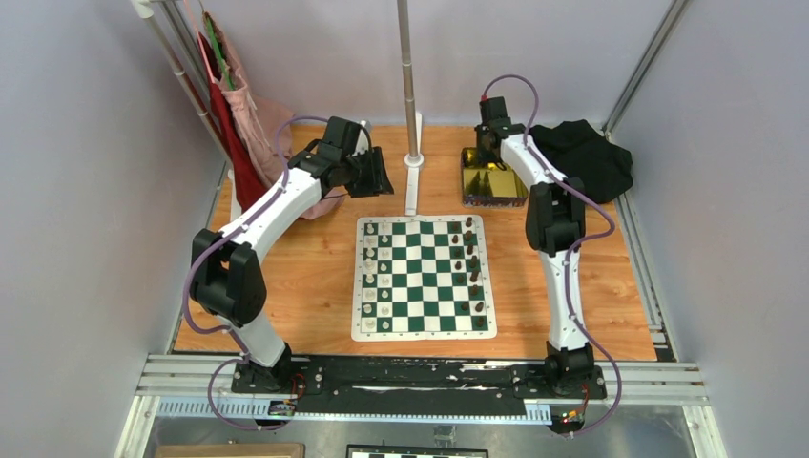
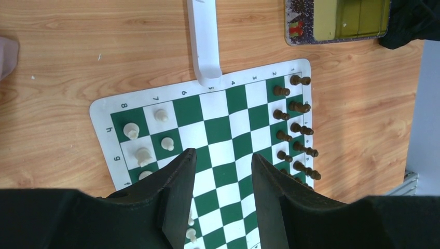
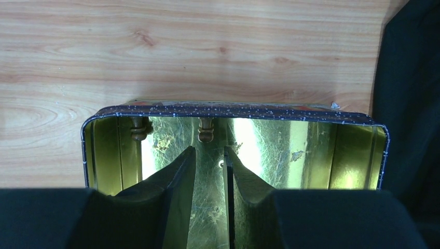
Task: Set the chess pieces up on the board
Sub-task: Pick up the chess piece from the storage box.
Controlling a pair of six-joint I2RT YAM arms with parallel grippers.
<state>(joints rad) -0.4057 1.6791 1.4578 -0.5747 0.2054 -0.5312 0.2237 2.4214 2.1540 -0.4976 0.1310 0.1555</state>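
Three pale grey walls close the space around a wooden desk (image 1: 305,277), whose varnished surface looks smooth and level, so a piece should stand well on it but may also slide. A black cloth (image 1: 582,153) lies in the far right corner, and a metal pole (image 1: 408,76) rises near the far edge. The board (image 1: 420,277) lies flat in the middle of the desk. It looks like a thin mat, so I think a hard push could shift it. Beyond its far right corner stands a gold tin (image 3: 233,112). The right claw (image 3: 209,153) hangs over the open tin with a narrow gap between its fingers and nothing in it. The left claw (image 2: 222,155) hovers above the far left part of the board, about half open and also empty. Most of the dark chess pieces (image 2: 297,107) stand in two rows along the right side of the board, and the cream pieces (image 2: 131,130) stand on the left side. Two more brown pieces (image 3: 206,129) lean against the far wall of the tin, just ahead of the right fingers. Such a piece is probably light, hard and a little slippery, and it tips easily. I would take it around the narrow body below the head, and not at the wide foot.
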